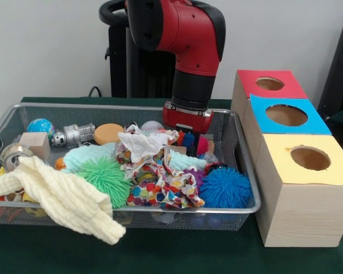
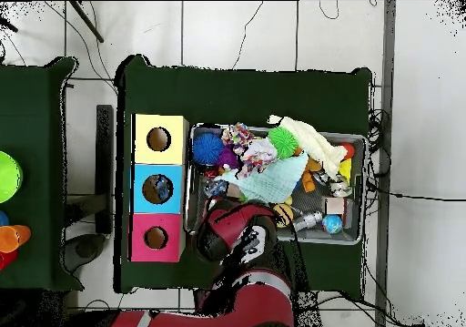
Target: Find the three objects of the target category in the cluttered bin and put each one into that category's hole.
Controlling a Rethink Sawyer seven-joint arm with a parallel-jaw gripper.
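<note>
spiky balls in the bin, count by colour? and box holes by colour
Green spiky ball: 1
Blue spiky ball: 1
Purple spiky ball: 1
Red-topped hole: 1
Blue-topped hole: 1
Yellow-topped hole: 1
Total: 3 balls, 3 holes

In the front view you had a wire bin [image 1: 247,171] on the table [image 1: 160,251], with three holed boxes in a row just right of it: the nearest box [image 1: 303,200], a middle box [image 1: 280,123] behind it, and the farthest box [image 1: 266,85]. Inside the bin, a knitted cloth [image 1: 57,197] draped over the front left rim. A spiky ball [image 1: 224,188] sat front right. A patterned cloth [image 1: 160,182] lay in the middle. The arm [image 1: 188,63] came down over the bin's far side.
</note>
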